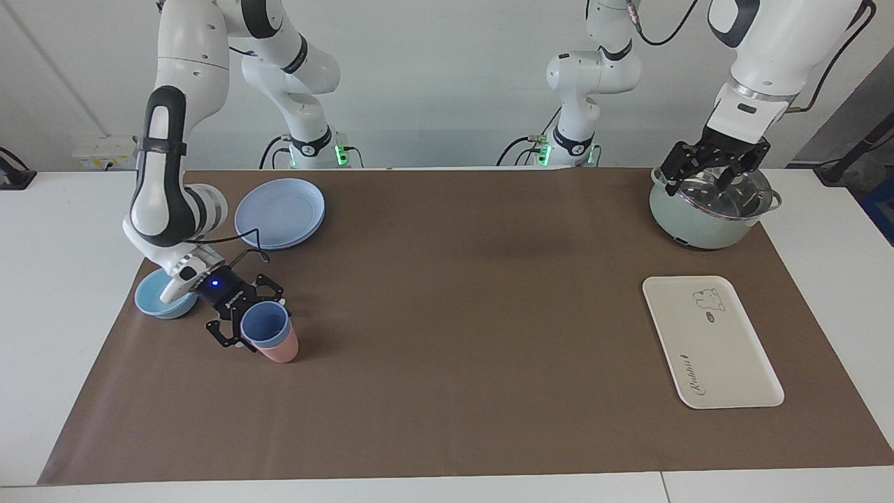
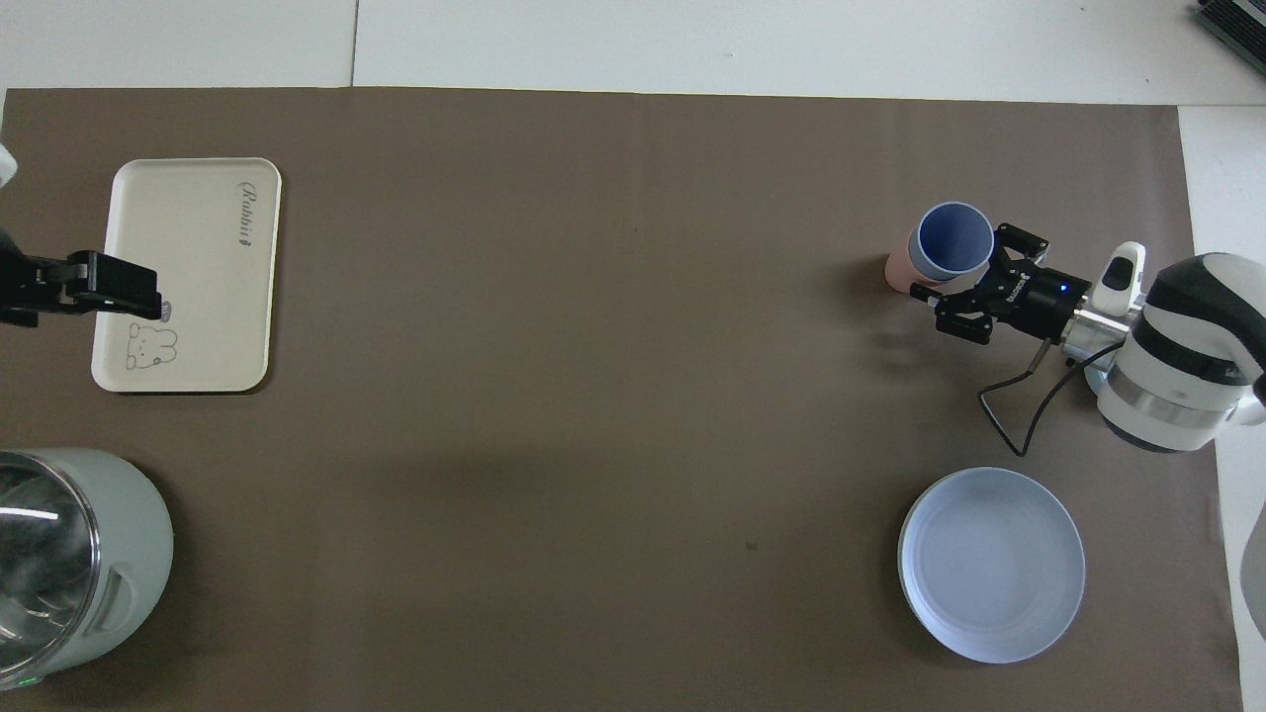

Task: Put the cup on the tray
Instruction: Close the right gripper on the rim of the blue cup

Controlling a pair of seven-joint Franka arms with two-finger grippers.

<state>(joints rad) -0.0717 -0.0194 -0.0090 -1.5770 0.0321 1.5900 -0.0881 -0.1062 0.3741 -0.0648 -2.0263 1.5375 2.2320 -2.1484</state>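
The periwinkle-blue cup (image 1: 265,325) stands nested inside a pink tumbler (image 1: 281,349) on the brown mat toward the right arm's end of the table; it also shows in the overhead view (image 2: 951,240). My right gripper (image 1: 246,316) lies low and level right against the cup's upper part (image 2: 974,275); its open fingers show beside the cup. The cream-white tray (image 1: 709,342) with bear drawing and "Rabbit" script lies bare toward the left arm's end (image 2: 188,272). My left gripper (image 1: 712,175) waits, open and empty, above the tray.
A pale green pot (image 1: 709,223) with a glass lid stands nearer to the robots than the tray (image 2: 109,574). Stacked round blue plates (image 1: 281,213) lie near the right arm's base (image 2: 991,564). A light-blue bowl (image 1: 159,299) sits under the right arm's wrist.
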